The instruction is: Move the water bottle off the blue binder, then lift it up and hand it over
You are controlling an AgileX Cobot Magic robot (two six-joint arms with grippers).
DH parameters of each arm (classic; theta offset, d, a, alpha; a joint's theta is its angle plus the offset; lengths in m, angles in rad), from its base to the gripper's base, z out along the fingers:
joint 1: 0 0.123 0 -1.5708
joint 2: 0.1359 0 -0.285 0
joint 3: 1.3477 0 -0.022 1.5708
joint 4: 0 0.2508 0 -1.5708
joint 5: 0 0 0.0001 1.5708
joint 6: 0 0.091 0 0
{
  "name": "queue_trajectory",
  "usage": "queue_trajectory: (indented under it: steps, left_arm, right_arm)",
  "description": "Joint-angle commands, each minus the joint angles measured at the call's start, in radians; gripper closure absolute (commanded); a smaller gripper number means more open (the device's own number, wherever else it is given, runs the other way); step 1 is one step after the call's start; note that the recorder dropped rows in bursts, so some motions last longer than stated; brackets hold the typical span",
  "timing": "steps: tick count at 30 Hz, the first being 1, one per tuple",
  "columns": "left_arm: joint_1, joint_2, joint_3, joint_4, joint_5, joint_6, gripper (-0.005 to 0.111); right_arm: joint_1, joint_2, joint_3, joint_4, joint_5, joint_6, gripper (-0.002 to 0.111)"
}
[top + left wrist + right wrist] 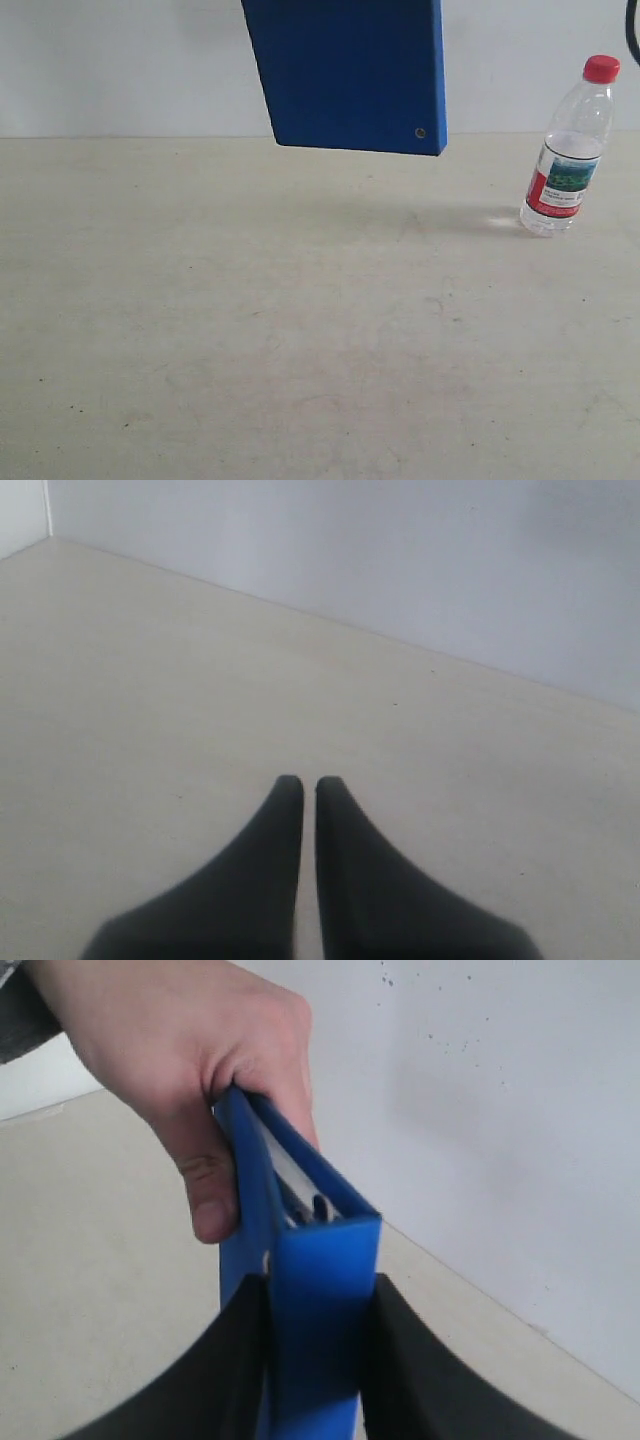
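A wide, pale beige bench (pixel 300 350) with a flat, matte top fills most of the exterior view, its surface marked by faint scuffs, thin scratches and a few small dark specks. Behind it rises a plain whitish-grey wall (pixel 120 60), meeting the bench in a straight line. In the right wrist view, the wall shows scattered tiny dark flecks.
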Motion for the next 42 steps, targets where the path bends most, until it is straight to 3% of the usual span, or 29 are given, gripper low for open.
queue_trajectory:
  steps: [1,4,6,12,14,16,18,20,27,32,37,39,40,42]
  left_arm:
    - [0.003,-0.029,-0.005,-0.009,-0.03,-0.015,0.102]
    - [0.003,-0.057,-0.005,-0.009,-0.046,-0.015,0.102]
    - [0.003,-0.081,-0.005,-0.009,-0.047,-0.015,0.102]
    - [0.003,-0.272,-0.005,-0.009,-0.108,0.002,0.102]
    - [0.003,-0.357,-0.005,-0.009,-0.11,0.053,0.102]
    - [0.003,-0.436,-0.005,-0.009,-0.075,0.112,0.102]
    - [0.003,-0.506,-0.005,-0.009,-0.032,0.229,0.102]
    - [0.003,-0.559,0.004,-0.009,-0.002,0.281,0.102]
    - [0.003,-0.586,0.028,-0.009,-0.047,0.281,0.102]
    - [0.003,-0.586,0.028,-0.009,-0.063,0.281,0.102]
    - [0.003,-0.586,0.028,-0.009,-0.061,0.281,0.102]
    - [0.003,-0.586,0.028,-0.009,-0.059,0.281,0.102]
    - [0.003,-0.586,0.028,-0.009,-0.057,0.281,0.102]
    - [0.003,-0.586,0.028,-0.009,-0.059,0.281,0.102]
  right_arm:
    - [-0.008,-0.005,-0.005,-0.012,0.026,0.006,0.087]
    - [-0.008,-0.005,-0.005,-0.021,0.072,0.01,0.065]
    - [-0.008,-0.009,-0.005,-0.025,0.075,0.01,0.057]
    - [-0.008,-0.171,-0.005,-0.12,-0.065,0.04,0.057]
    - [-0.008,-0.276,-0.005,-0.259,-0.035,0.215,0.057]
    - [-0.008,-0.374,-0.005,-0.506,0.122,0.47,0.067]
    - [-0.008,-0.45,-0.005,-0.777,0.39,0.723,0.101]
    - [-0.008,-0.516,0.018,-0.901,0.539,0.865,0.108]
    - [-0.008,-0.971,0.352,-0.905,0.154,1.149,0.108]
    - [-0.008,-1.172,0.732,-0.816,-0.118,1.268,0.108]
    - [-0.008,-1.103,1.159,-0.772,-0.827,1.263,0.108]
    - [-0.008,-1.049,1.274,-0.772,-0.99,1.263,0.108]
    - [-0.008,-1.022,1.274,-0.768,-1.018,1.265,0.108]
    - [-0.008,-0.984,1.274,-0.733,-0.801,1.242,0.108]
